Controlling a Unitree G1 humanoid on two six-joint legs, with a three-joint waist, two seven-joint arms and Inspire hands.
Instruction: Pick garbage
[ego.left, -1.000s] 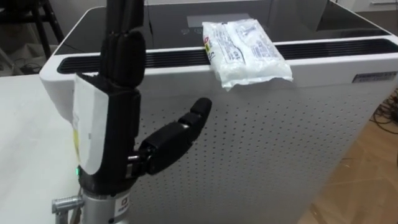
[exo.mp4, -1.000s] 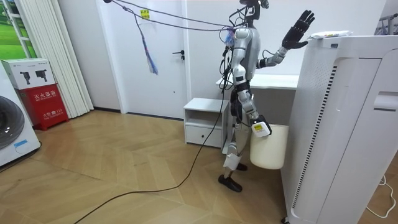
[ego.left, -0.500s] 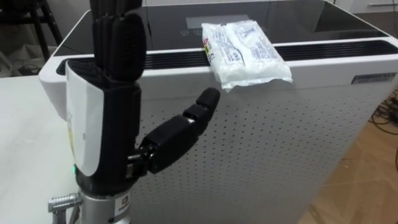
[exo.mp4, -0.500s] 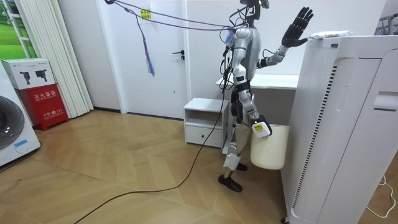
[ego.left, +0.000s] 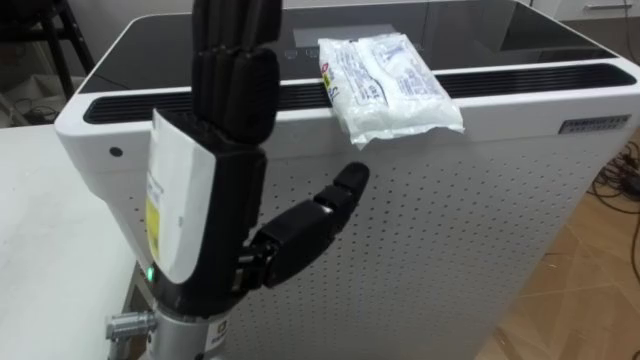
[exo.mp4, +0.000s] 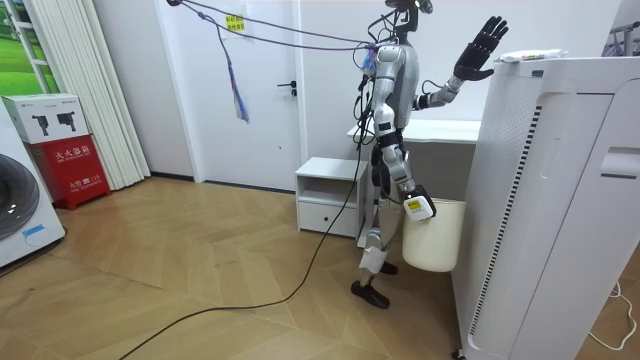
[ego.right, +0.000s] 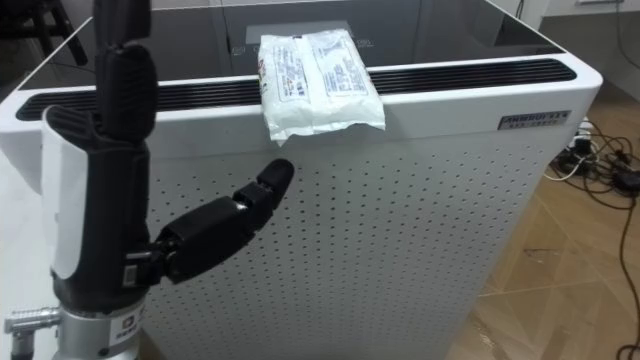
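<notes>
Holding my left hand upright before the perforated white appliance, I have its fingers straight and side by side, thumb jutting right, grasping nothing. The white plastic packet lies untouched up and right of my thumb, overhanging the appliance's top edge. My right hand hangs low at a cream bin.

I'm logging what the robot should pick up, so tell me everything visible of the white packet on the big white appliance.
The packet is a soft, pillow-like pack in crinkly white plastic film, with faint print and a small coloured mark at one corner. It looks sealed and full. It lies flat on top of the appliance, across the dark vent slot, its near end slightly overhanging the front edge. Nothing else touches it; the left hand hovers open, lower and to its left.
</notes>
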